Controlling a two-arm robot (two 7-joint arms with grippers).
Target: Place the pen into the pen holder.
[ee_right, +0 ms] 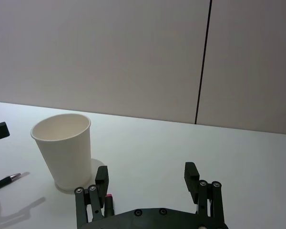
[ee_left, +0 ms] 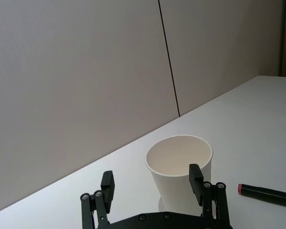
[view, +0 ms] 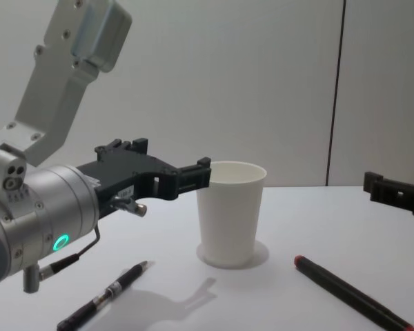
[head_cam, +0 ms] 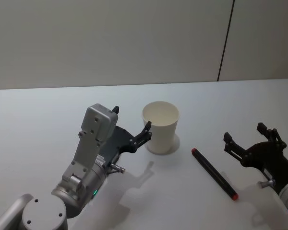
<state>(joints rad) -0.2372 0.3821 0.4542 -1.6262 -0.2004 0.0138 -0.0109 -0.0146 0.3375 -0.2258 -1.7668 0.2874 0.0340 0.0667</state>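
Black pen [head_cam: 214, 174] lies flat on table [head_cam: 48, 143], near pen holder [head_cam: 161, 128], on its right. Empty right gripper [head_cam: 244, 132] hovers beside it, jaws apart. Best to descend square across mid-barrel. Spread left gripper [head_cam: 132, 118] flanks holder's rim, not touching.

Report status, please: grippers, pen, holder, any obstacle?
Left gripper open, close beside pen holder. Right gripper open, empty, near red-tipped pen lying on table. Holder upright, empty. Second pen lies under left arm; nothing between red-tipped pen and holder.
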